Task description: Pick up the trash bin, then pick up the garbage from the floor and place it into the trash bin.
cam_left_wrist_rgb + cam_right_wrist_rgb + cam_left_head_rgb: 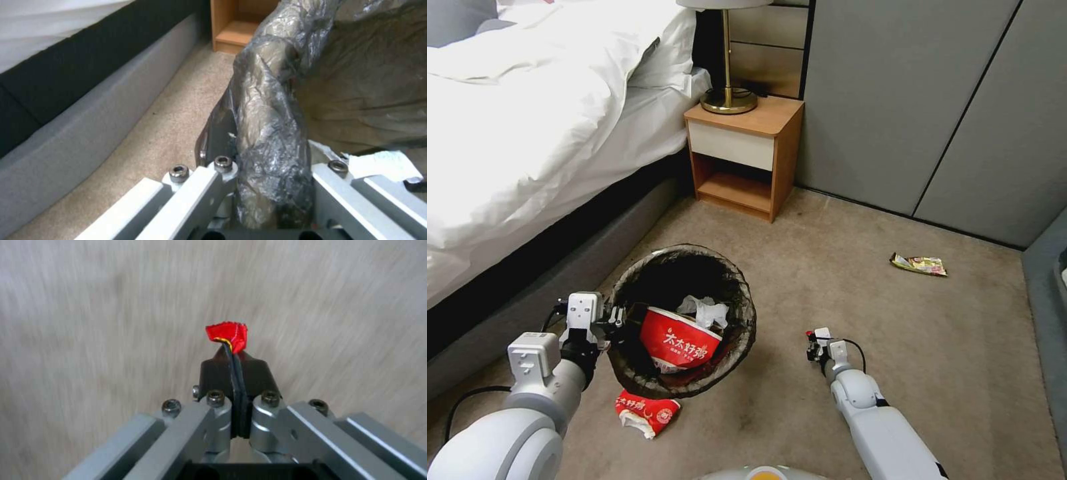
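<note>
1. Two tools work: the left tool [617, 325] is clamped on the trash bin [683, 320]'s lined rim at its left side, near the bed [527, 133].
2. Inside the bin lie a red noodle bowl [677, 339] and white tissue [704, 310].
3. The right tool [231, 350], right of the bin above the carpet [894, 320], pinches a red scrap [228, 334], mostly hidden between its pads.
4. A red wrapper [646, 412] lies just near of the bin; a yellow wrapper [919, 265] lies far right.

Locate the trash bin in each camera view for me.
Head: trash bin lower centre, left gripper gripping its left rim.
Left wrist: its bag-lined rim at centre, clamped in that gripper.
Right wrist: right gripper shut on a red scrap over carpet.
Shared landmark: the beige carpet.
</note>
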